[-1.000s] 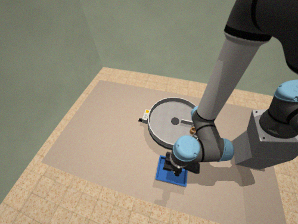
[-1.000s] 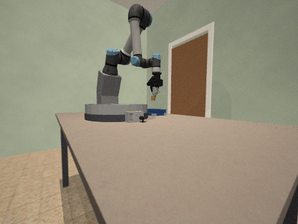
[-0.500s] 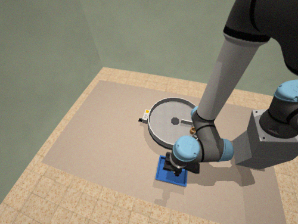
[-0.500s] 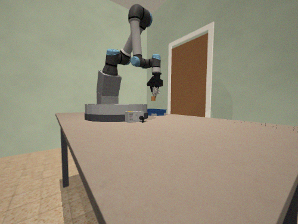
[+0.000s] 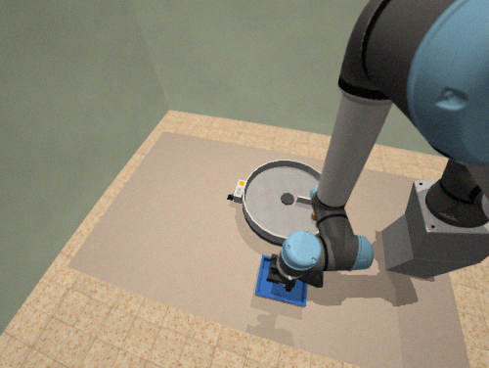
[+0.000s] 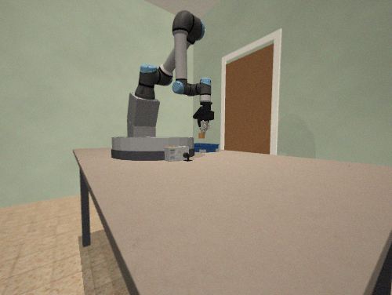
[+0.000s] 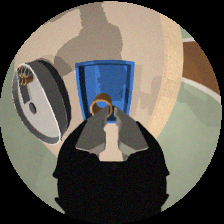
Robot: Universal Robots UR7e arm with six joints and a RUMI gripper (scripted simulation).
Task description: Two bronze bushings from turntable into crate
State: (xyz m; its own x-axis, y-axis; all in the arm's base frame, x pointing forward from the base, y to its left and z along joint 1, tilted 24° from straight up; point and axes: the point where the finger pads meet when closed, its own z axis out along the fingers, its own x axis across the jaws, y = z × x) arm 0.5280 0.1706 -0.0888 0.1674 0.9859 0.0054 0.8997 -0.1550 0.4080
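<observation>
Gripper (image 5: pixel 288 284) (image 6: pixel 202 132) (image 7: pixel 110 106) of yours, pictured above the blue crate (image 5: pixel 281 299) (image 6: pixel 212 147) (image 7: pixel 86 95): is it holding anything?

"Yes, your fingers are closed on a bronze bushing (image 6: pixel 201 136) (image 7: pixel 103 96), pinched at one side of its ring, hanging over the crate."

"Which way does it point?"

"Its long axis runs close to upright, with one open end facing your wrist camera."

"And beyond?"

"Beside the crate stands your grey turntable (image 5: pixel 266 196) (image 6: pixel 150 144) (image 7: pixel 43 110), more bronze bushings (image 7: pixel 25 76) clustered near its rim. At its edge, a pale control box (image 5: pixel 239 190) (image 6: pixel 176 154) shows you a yellow-orange patch and markings too small to read."
</observation>
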